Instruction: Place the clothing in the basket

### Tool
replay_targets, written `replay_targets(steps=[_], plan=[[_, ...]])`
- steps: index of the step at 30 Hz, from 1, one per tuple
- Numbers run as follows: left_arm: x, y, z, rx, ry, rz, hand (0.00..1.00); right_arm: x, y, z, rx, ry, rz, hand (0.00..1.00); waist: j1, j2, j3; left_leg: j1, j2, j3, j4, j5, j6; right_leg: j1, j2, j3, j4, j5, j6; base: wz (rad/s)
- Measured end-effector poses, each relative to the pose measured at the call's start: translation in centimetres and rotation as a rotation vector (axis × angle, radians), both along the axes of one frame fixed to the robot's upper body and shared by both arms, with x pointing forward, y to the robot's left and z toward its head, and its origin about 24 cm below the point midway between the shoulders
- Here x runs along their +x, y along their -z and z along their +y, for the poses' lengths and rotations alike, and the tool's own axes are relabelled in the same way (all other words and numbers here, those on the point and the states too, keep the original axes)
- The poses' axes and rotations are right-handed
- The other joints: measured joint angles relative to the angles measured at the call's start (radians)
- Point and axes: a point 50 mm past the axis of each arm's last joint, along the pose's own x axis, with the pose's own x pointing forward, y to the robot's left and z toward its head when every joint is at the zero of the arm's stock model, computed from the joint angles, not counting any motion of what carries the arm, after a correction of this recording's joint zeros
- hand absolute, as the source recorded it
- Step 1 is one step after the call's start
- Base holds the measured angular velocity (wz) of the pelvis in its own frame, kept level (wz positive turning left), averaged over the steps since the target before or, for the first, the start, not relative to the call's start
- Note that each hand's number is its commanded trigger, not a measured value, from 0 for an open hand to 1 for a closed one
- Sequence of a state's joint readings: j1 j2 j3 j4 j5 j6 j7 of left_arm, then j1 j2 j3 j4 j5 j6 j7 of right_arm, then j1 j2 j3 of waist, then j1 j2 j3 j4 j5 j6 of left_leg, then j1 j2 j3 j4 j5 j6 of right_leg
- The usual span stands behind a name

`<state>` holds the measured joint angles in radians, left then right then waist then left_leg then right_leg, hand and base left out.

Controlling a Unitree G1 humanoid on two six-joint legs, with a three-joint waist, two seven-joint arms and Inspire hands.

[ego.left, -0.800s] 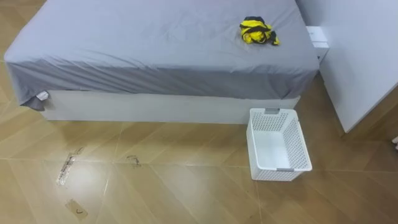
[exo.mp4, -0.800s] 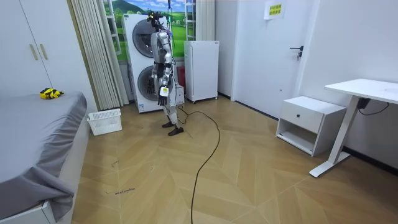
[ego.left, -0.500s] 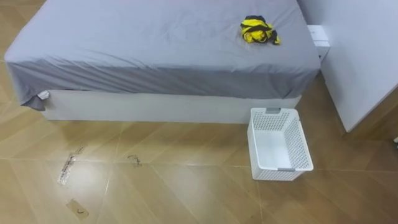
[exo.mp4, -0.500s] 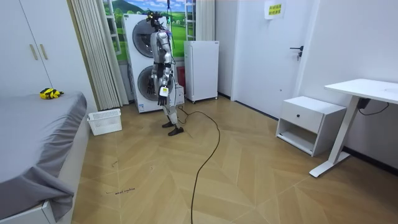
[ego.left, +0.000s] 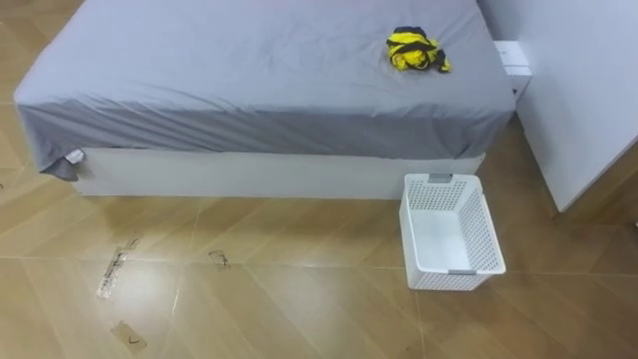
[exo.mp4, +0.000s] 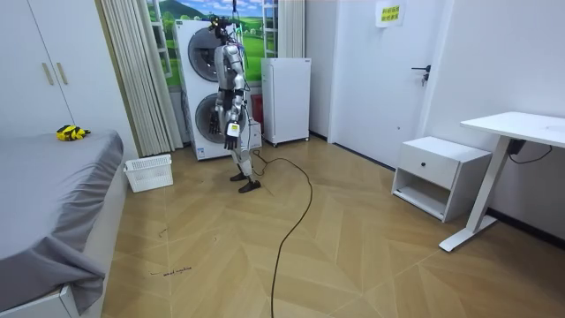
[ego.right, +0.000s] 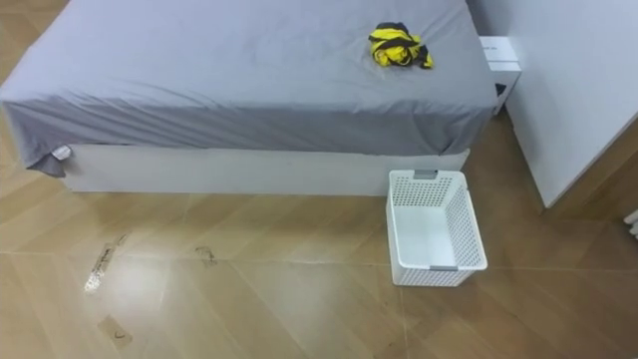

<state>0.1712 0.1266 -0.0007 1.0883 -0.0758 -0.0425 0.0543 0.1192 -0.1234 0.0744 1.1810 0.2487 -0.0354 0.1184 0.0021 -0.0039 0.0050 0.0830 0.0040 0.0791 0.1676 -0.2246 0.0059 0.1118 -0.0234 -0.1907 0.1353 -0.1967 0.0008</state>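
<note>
A yellow and black garment (ego.left: 416,50) lies bunched on the grey bed (ego.left: 249,80), near its far right corner; in the room view the garment (exo.mp4: 72,132) is at the left. A white perforated basket (ego.left: 485,237) stands on the floor by the bed's right end, with nothing in it. In the room view I stand upright in front of the stacked washing machines (exo.mp4: 199,88), a few steps from the basket (exo.mp4: 148,173). My left hand (exo.mp4: 232,130) hangs at my hip. My right hand (ego.right: 632,223) is out of the eye view.
A white wardrobe (ego.left: 578,90) rises right of the bed, with a small white box (ego.left: 512,60) in the gap. Tape scraps (ego.left: 110,274) mark the wooden floor. A white fridge (exo.mp4: 287,99), a bedside cabinet (exo.mp4: 439,177) and a desk (exo.mp4: 516,132) stand along the room view's right.
The whole eye view has slid slightly, which is the camera's own shift. The garment, the basket and my stance in the room view are the same.
</note>
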Motion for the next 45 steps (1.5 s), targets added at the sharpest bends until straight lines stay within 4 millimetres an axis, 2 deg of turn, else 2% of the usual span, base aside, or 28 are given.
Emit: replay_targets(steps=[9, 12, 15, 16, 17, 19, 20, 21, 22, 23, 25, 26, 27, 28, 29, 30, 31, 32, 33, 34, 35, 36, 37, 38, 40, 42, 44, 45], plan=[[-0.1, 0.0, 0.3, -0.003, -0.055, 0.000, 0.00, 0.2, 0.0, 0.1, 0.036, 0.025, 0.000, 0.00, 0.000, -0.008, 0.0000, -0.043, 0.005, 0.002, 0.061, -0.007, -0.001, -0.032, -0.002, -0.006, 0.021, -0.015, -0.006, 0.01], [0.0, -0.1, 0.5, -0.029, -0.111, -0.017, 0.00, 0.5, 0.0, 0.0, 0.045, 0.034, -0.008, 0.00, 0.000, -0.001, 0.0044, -0.116, 0.023, 0.003, 0.226, -0.049, -0.018, -0.049, 0.005, -0.006, 0.070, -0.051, -0.019, 0.03], [0.2, -0.2, 0.7, -0.049, -0.176, -0.049, 0.00, 0.1, 0.0, -0.3, 0.045, 0.044, -0.001, 0.00, 0.005, 0.004, 0.0076, -0.227, 0.065, 0.022, 0.500, -0.048, -0.017, -0.040, 0.014, 0.006, 0.102, -0.088, -0.042, 0.00], [0.4, -0.2, 0.6, -0.059, -0.199, -0.063, 0.00, 0.0, 0.0, -0.5, 0.040, 0.050, 0.002, 0.00, 0.007, 0.014, 0.0108, -0.277, 0.078, 0.021, 0.592, -0.043, -0.007, -0.022, 0.023, 0.025, 0.118, -0.110, -0.061, 0.00], [0.4, -0.2, 0.6, -0.064, -0.215, -0.071, 0.00, -0.1, 0.0, -0.5, 0.038, 0.053, 0.002, 0.00, 0.006, 0.014, 0.0089, -0.294, 0.070, 0.019, 0.591, -0.048, -0.005, -0.019, 0.021, 0.030, 0.126, -0.120, -0.062, 0.07], [0.9, -0.4, 0.3, -0.091, -0.272, -0.115, 0.00, -0.1, -0.1, -0.7, 0.031, 0.065, 0.002, 0.00, 0.006, 0.001, 0.0036, -0.394, 0.027, 0.036, 0.453, -0.040, -0.003, -0.021, 0.000, 0.056, 0.157, -0.158, -0.062, 0.03], [1.0, -0.4, 0.1, -0.099, -0.287, -0.128, 0.00, -0.1, -0.1, -0.7, 0.029, 0.063, 0.003, 0.00, 0.008, 0.000, 0.0037, -0.422, 0.017, 0.039, 0.394, -0.028, -0.011, -0.020, -0.010, 0.057, 0.159, -0.165, -0.060, -0.19], [1.0, -0.4, 0.0, -0.104, -0.298, -0.144, 0.00, -0.1, -0.1, -0.8, 0.027, 0.061, 0.007, 0.00, 0.012, 0.000, 0.0036, -0.458, 0.003, 0.037, 0.251, 0.021, -0.025, -0.011, -0.021, 0.066, 0.155, -0.179, -0.052, -0.39], [0.8, -0.5, 0.0, -0.108, -0.323, -0.158, 0.00, -0.3, -0.1, -0.8, 0.025, 0.060, 0.013, 0.00, 0.024, -0.005, 0.0020, -0.474, -0.002, 0.035, 0.116, 0.104, -0.029, 0.006, -0.037, 0.084, 0.155, -0.196, -0.040, -0.53], [0.6, -0.4, 0.0, -0.110, -0.338, -0.160, 0.00, -0.4, -0.1, -0.8, 0.025, 0.058, 0.015, 0.00, 0.033, -0.008, 0.0011, -0.473, 0.001, 0.035, 0.063, 0.138, -0.033, 0.017, -0.047, 0.090, 0.154, -0.203, -0.033, -0.65], [-0.5, -0.4, 0.4, -0.106, -0.390, -0.158, 0.00, -0.6, -0.1, -1.0, 0.014, 0.042, 0.021, 0.00, 0.031, -0.017, -0.0019, -0.480, 0.001, 0.071, 0.027, 0.295, -0.003, 0.072, -0.075, 0.126, 0.115, -0.228, -0.002, -0.47], [-0.6, -0.4, 0.4, -0.104, -0.396, -0.161, 0.00, -0.6, -0.1, -1.1, 0.013, 0.046, 0.020, 0.00, 0.030, -0.025, -0.0035, -0.487, -0.005, 0.084, 0.047, 0.318, 0.016, 0.082, -0.086, 0.133, 0.106, -0.232, 0.005, -0.26], [-0.5, -0.5, 0.7, -0.101, -0.398, -0.174, 0.00, -0.7, -0.1, -1.1, 0.013, 0.056, 0.020, 0.00, 0.025, -0.045, -0.0102, -0.510, -0.030, 0.106, 0.113, 0.306, 0.044, 0.089, -0.116, 0.131, 0.090, -0.240, 0.024, -0.10], [-0.2, -0.6, 0.8, -0.096, -0.401, -0.191, 0.00, -0.7, -0.1, -1.3, 0.008, 0.067, 0.011, 0.00, 0.011, -0.057, -0.0023, -0.533, -0.040, 0.118, 0.206, 0.253, 0.050, 0.104, -0.138, 0.130, 0.085, -0.221, 0.058, -0.04], [-0.1, -0.6, 0.9, -0.097, -0.401, -0.194, 0.00, -0.6, -0.2, -1.3, 0.001, 0.069, 0.006, 0.00, 0.013, -0.058, 0.0025, -0.551, -0.033, 0.126, 0.270, 0.222, 0.062, 0.113, -0.148, 0.139, 0.086, -0.207, 0.072, -0.16], [0.1, -0.7, 1.1, -0.095, -0.405, -0.200, 0.00, -0.3, -0.1, -1.1, -0.011, 0.074, -0.006, 0.00, 0.032, -0.062, 0.0195, -0.597, -0.008, 0.152, 0.458, 0.175, 0.108, 0.146, -0.158, 0.189, 0.102, -0.179, 0.081, -0.41], [-0.2, -0.8, 1.4, -0.087, -0.413, -0.202, 0.00, -0.8, -0.1, -1.1, -0.025, 0.081, 0.004, 0.00, 0.054, -0.058, 0.0111, -0.612, -0.002, 0.185, 0.467, 0.132, 0.076, 0.149, -0.164, 0.212, 0.194, -0.167, 0.077, -0.38], [-0.3, -0.7, 1.2, -0.089, -0.408, -0.194, 0.00, -1.1, -0.2, -1.4, -0.036, 0.083, 0.008, 0.00, 0.051, -0.044, -0.0007, -0.593, -0.002, 0.183, 0.414, 0.144, 0.067, 0.125, -0.160, 0.196, 0.271, -0.166, 0.077, -0.05], [-0.4, -0.6, 1.5, -0.074, -0.398, -0.169, 0.00, -1.1, -0.1, -1.3, -0.046, 0.090, 0.013, 0.00, 0.040, -0.052, -0.0010, -0.562, -0.030, 0.182, 0.425, 0.081, 0.092, 0.087, -0.190, 0.155, 0.460, -0.154, 0.084, 0.31], [-0.5, -0.4, 1.2, -0.074, -0.396, -0.144, 0.00, -0.9, -0.2, -1.5, -0.061, 0.096, 0.010, 0.00, 0.033, -0.064, -0.0020, -0.518, -0.056, 0.183, 0.435, 0.035, 0.107, 0.042, -0.217, 0.147, 0.608, -0.034, 0.084, 0.29], [-0.3, -0.4, 0.9, -0.074, -0.374, -0.138, 0.00, -0.7, -0.3, -1.7, -0.068, 0.107, -0.002, 0.00, 0.035, -0.049, -0.0037, -0.487, -0.060, 0.180, 0.425, 0.017, 0.111, 0.021, -0.219, 0.143, 0.660, 0.057, 0.080, 0.08], [-0.3, -0.2, 0.5, -0.068, -0.337, -0.121, 0.00, 0.1, -0.5, -1.9, -0.072, 0.124, -0.038, 0.00, 0.037, -0.031, -0.0052, -0.428, -0.065, 0.157, 0.378, -0.008, 0.120, -0.043, -0.213, 0.119, 0.755, 0.098, 0.057, -0.15], [-0.1, -0.2, 0.4, -0.049, -0.292, -0.113, 0.00, 1.5, -0.8, -1.8, -0.066, 0.116, -0.081, 0.00, 0.040, -0.022, 0.0003, -0.357, -0.063, 0.153, 0.312, -0.008, 0.119, -0.137, -0.182, 0.094, 0.833, 0.012, 0.034, -0.18], [0.0, -0.3, 0.4, -0.043, -0.277, -0.112, 0.00, 2.2, -1.0, -1.7, -0.062, 0.114, -0.105, 0.00, 0.040, -0.015, 0.0052, -0.323, -0.062, 0.144, 0.280, -0.008, 0.118, -0.184, -0.161, 0.083, 0.850, -0.032, 0.018, 0.03], [0.6, -0.4, 0.5, -0.028, -0.214, -0.116, 0.00, 4.3, -1.6, -1.6, -0.068, 0.117, -0.180, 0.00, 0.027, 0.006, 0.0093, -0.220, -0.053, 0.089, 0.207, -0.018, 0.113, -0.346, -0.061, 0.011, 0.763, -0.130, -0.011, 0.44], [1.4, -0.4, 0.2, -0.032, -0.169, -0.125, 0.00, 4.9, -1.8, -1.6, -0.078, 0.137, -0.206, 0.00, 0.019, 0.004, 0.0123, -0.156, -0.052, 0.048, 0.182, -0.040, 0.100, -0.429, -0.020, 0.006, 0.557, -0.125, -0.016, 0.65], [1.3, -0.4, -0.3, -0.039, -0.124, -0.119, 0.00, 5.5, -2.1, -1.6, -0.095, 0.136, -0.228, 0.00, 0.019, 0.006, 0.0124, -0.074, -0.048, 0.017, 0.153, -0.077, 0.088, -0.457, -0.016, -0.008, 0.305, -0.021, -0.019, 0.55], [0.7, -0.3, -0.7, -0.044, -0.119, -0.106, 0.00, 5.6, -2.2, -1.7, -0.106, 0.146, -0.243, 0.00, 0.016, 0.013, 0.0099, -0.024, -0.034, -0.012, 0.142, -0.105, 0.077, -0.457, -0.014, -0.020, 0.201, 0.081, -0.019, 0.50]])
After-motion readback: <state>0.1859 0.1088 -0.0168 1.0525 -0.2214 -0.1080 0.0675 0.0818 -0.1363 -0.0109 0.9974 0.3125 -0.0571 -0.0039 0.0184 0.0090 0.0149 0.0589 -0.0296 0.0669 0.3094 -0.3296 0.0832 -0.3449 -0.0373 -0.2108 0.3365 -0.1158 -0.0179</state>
